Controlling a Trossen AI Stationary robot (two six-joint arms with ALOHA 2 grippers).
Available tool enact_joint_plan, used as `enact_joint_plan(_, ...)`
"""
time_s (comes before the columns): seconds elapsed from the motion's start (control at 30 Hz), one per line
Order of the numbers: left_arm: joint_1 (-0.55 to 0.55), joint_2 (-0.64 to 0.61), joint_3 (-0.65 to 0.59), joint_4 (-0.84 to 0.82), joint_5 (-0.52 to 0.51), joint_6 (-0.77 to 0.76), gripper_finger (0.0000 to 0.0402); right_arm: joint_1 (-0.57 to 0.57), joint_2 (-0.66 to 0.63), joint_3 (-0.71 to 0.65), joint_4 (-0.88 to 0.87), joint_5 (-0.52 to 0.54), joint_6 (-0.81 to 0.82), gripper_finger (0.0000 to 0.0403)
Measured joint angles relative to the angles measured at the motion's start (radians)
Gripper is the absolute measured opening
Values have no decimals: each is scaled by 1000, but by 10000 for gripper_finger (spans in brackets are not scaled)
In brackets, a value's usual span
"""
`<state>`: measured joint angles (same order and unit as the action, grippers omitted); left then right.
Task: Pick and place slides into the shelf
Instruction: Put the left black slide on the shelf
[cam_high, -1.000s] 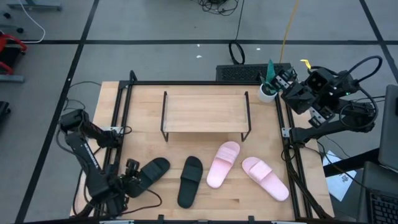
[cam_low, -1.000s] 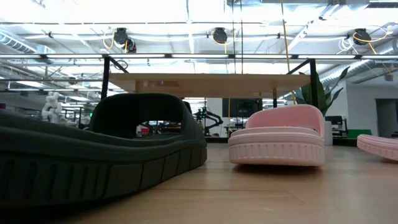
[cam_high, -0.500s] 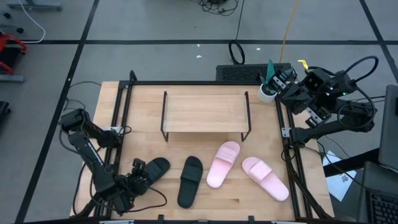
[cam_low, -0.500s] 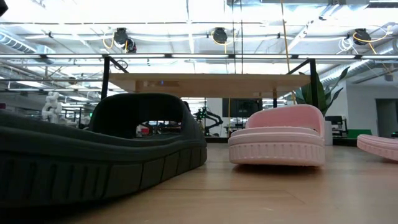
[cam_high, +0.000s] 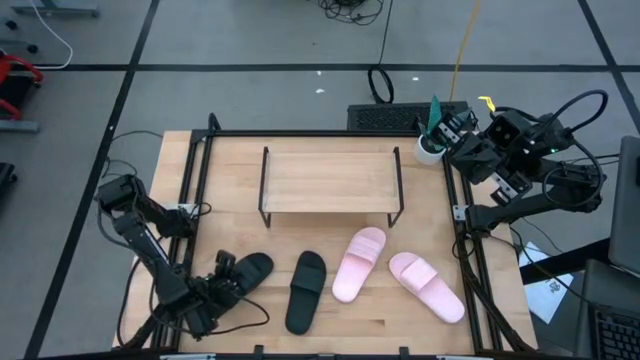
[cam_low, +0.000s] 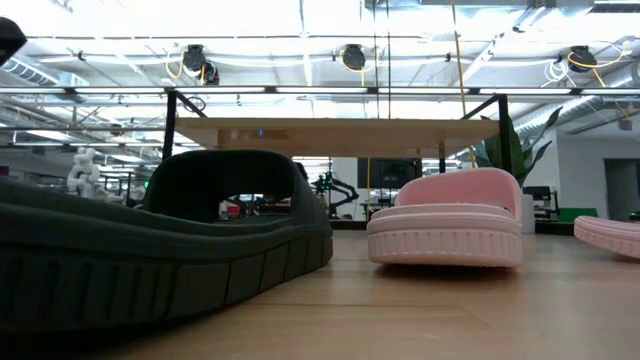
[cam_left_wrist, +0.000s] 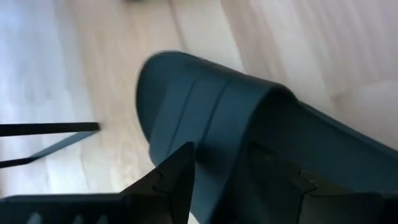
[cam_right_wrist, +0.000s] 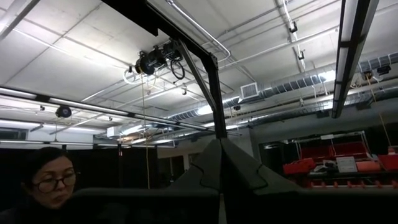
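Note:
Two black slides and two pink slides lie sole-down in a row near the table's near edge. The shelf stands behind them at the table's middle, its plank bare. My left gripper is open at the near-left end of the left black slide. In the left wrist view its fingers stand on either side of that slide's strap. My right gripper waits shut beyond the table's far right corner, raised and pointing upward. My left gripper comes low and slanting from the table's near left at the left black slide's strap, one finger on each side of it. Whether the fingers touch the slide, I cannot tell. The slide lies flat on the table.
A black metal frame runs along the table's left, far and right edges. A white cup holding a green thing stands at the far right corner. In the low view the near black slide fills the foreground. A person shows beyond the table.
My left gripper has crept toward the table's right, closing in on the left black slide's end. The slides and my right arm have kept still.

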<state>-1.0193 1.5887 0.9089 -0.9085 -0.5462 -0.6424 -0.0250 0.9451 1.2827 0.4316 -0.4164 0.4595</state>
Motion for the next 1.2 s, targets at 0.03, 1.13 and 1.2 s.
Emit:
enact_joint_plan(0.03, 4, 0, 0, -1, -9, -3, 156, 0, 2, 0, 0, 0, 0, 0)
enact_joint_plan(1.13, 99, -203, 395, -250, 13, -221, 1, 0, 30, 0, -18, 0, 25, 0)
enact_joint_plan(1.2, 120, -195, 492, -267, -78, -178, 1, 0, 30, 0, -18, 0, 24, 0)
